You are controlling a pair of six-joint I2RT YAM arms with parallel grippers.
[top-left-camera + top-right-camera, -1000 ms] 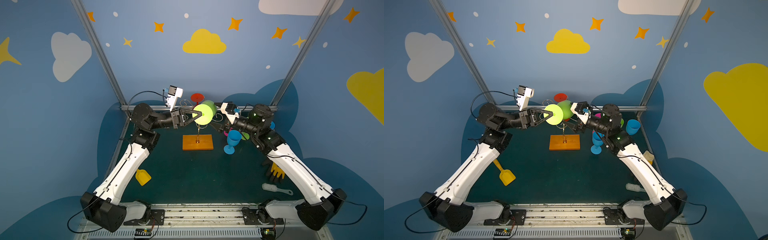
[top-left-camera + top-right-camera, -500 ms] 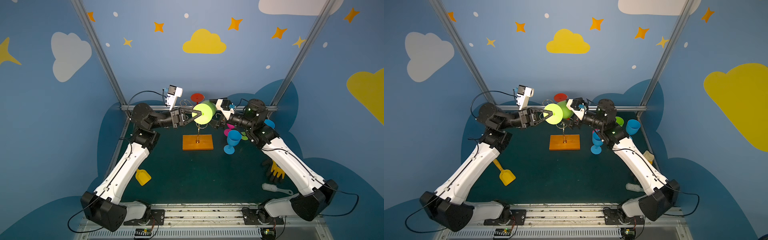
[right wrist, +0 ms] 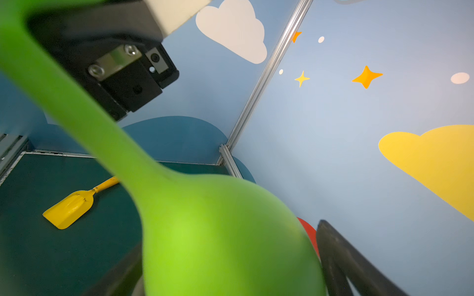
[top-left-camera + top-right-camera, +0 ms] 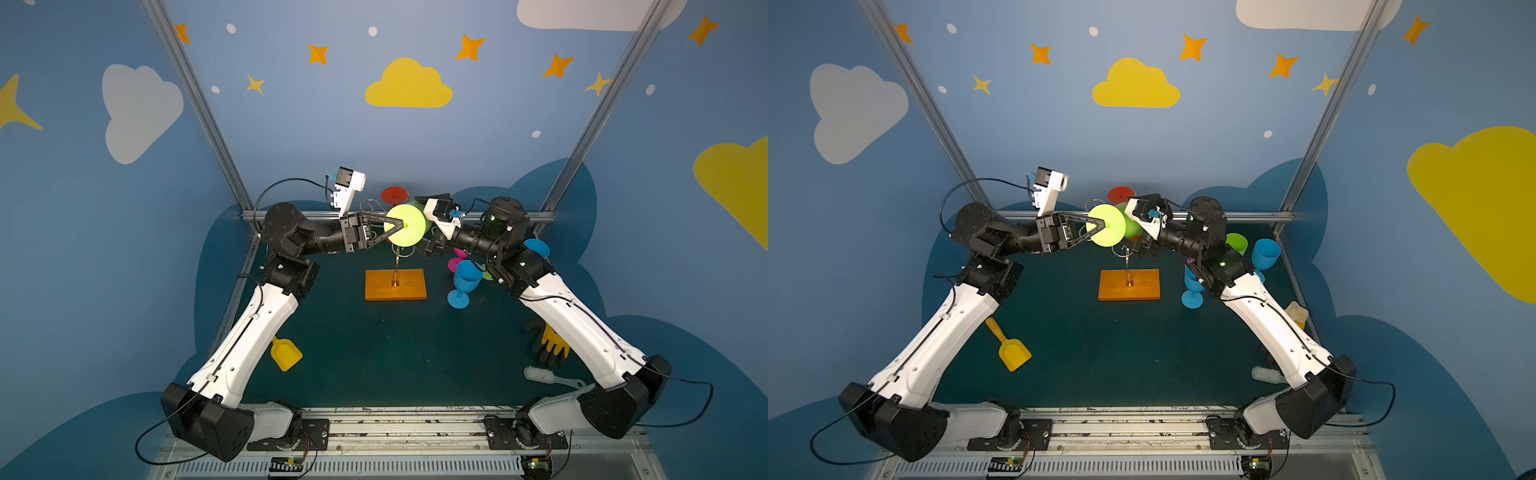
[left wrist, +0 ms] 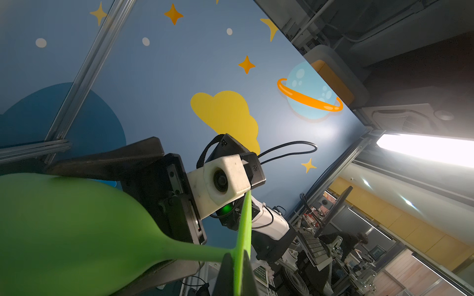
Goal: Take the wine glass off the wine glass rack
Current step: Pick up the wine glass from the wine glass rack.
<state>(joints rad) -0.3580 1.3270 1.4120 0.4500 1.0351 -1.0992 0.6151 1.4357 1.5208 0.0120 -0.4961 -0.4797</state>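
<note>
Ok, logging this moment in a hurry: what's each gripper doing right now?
Left gripper: shut on the green wine glass, pinching the edge of its foot.
Right gripper: open, jaws either side of the glass's bowl.

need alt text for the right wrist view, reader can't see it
A green wine glass fills the close-up, its bowl between the dark fingers of the open right gripper, its stem slanting away. Behind lie a yellow scoop on the dark green table and a blue wall with clouds and stars.

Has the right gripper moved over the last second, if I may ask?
Yes: the right gripper moved toward the wine glass rack, jaws now straddling the green wine glass.
</note>
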